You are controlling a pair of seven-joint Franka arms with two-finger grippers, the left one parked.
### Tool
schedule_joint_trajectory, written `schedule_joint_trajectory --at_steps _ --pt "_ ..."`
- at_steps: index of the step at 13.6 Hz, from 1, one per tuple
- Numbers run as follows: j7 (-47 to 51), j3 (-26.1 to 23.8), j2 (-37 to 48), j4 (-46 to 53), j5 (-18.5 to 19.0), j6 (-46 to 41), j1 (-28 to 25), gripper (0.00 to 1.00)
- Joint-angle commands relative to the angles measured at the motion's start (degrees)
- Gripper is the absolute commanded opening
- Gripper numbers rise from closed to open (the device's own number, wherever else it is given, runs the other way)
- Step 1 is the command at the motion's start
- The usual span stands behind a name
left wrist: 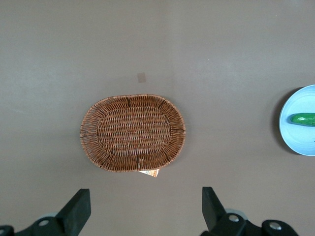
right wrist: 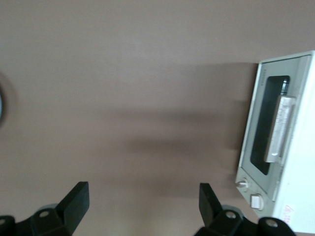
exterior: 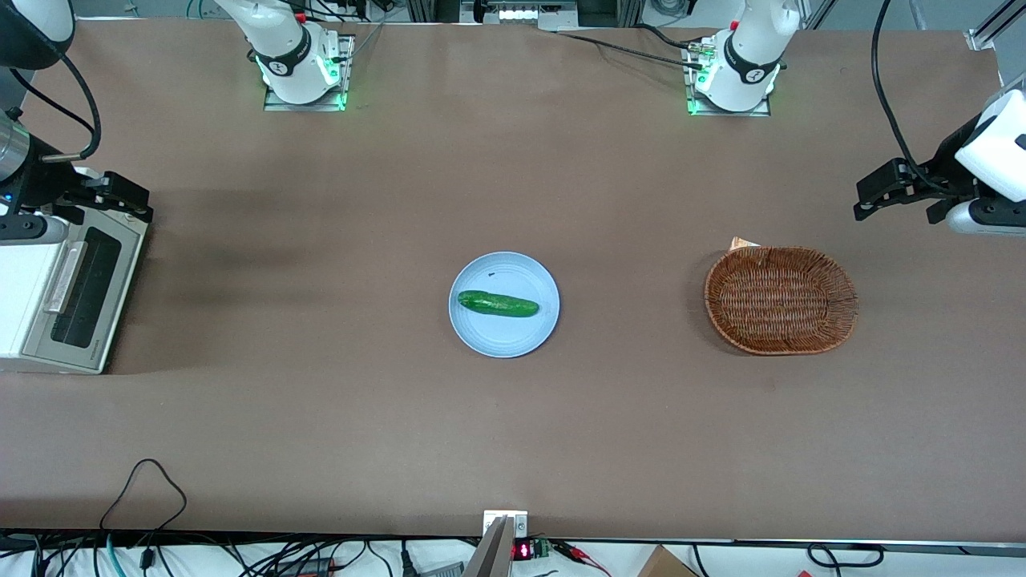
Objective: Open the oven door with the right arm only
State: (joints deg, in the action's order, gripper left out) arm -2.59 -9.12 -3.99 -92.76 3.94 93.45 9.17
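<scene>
The white oven (exterior: 24, 296) stands at the working arm's end of the table. Its silver oven door (exterior: 84, 292), with a dark window and pale bar handle (exterior: 66, 276), is closed. My right gripper (exterior: 136, 200) hovers above the oven door's end that is farther from the front camera, clear of the handle. In the right wrist view the gripper (right wrist: 143, 196) is open and empty over bare brown table, with the oven door (right wrist: 252, 123), handle (right wrist: 278, 129) and round knob (right wrist: 241, 184) off to one side of the fingers (right wrist: 78, 196).
A blue plate (exterior: 481, 332) with a green cucumber (exterior: 497, 304) lies mid-table. A wicker basket (exterior: 781, 300) lies toward the parked arm's end; it also shows in the left wrist view (left wrist: 133, 132). Cables run along the table's front edge.
</scene>
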Motion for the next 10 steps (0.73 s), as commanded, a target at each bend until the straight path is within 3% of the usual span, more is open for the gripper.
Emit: schedule_joint_trajectory --at_steps 1,8,9,10 --pt "0.4 0.2 -1.4 -0.3 3.7 0.5 0.1 0.99" --pt "-0.3 1.0 -4.1 -0.5 10.9 2.3 0.7 0.91" --pt "-0.3 1.1 -4.3 -0.5 11.7 2.4 0.8 0.86" --pt "0.0 1.1 -4.4 -0.7 13.1 2.4 0.8 0.61"
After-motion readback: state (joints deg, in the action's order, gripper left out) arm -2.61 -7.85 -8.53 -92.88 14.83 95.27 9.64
